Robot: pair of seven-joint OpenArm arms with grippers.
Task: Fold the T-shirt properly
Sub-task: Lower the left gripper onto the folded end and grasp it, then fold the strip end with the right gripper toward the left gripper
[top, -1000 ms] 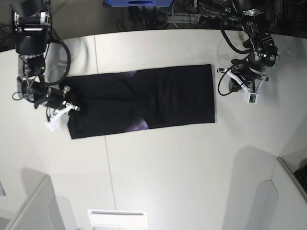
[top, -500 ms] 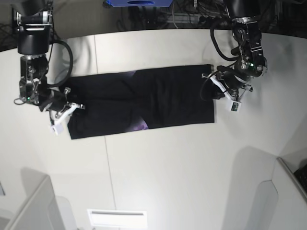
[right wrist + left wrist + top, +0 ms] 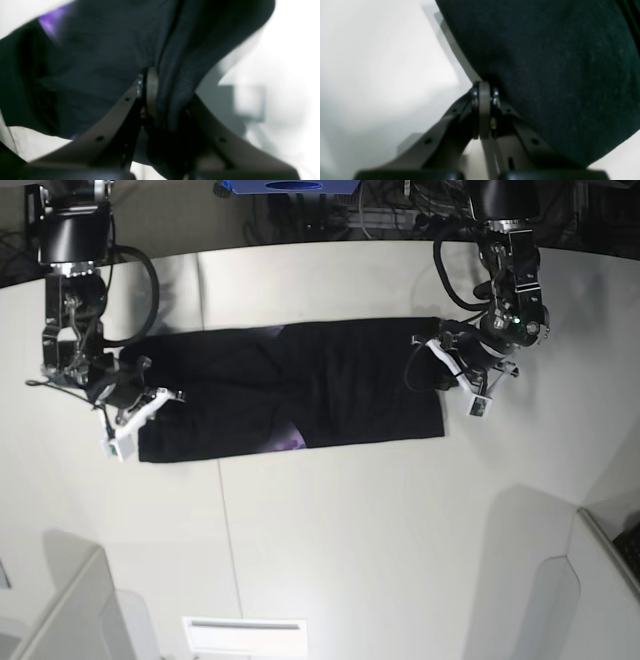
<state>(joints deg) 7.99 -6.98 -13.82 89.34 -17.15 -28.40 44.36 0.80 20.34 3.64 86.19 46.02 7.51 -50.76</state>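
Base view: T-shirt (image 3: 300, 392) flat on table (image 3: 380, 520), folded to a long strip | right gripper (image 3: 160, 100) clamped on one end | left gripper (image 3: 483, 100) together at other end, only touching shirt's edge

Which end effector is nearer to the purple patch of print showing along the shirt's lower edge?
The right one. The right end effector grips the T-shirt at its end nearer the purple patch. The left end effector sits shut at the opposite end, farther from the patch.

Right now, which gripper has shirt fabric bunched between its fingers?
The right gripper: a thick ribbed fold of the T-shirt sits between its fingers. The left gripper is shut, merely touching the shirt's edge.
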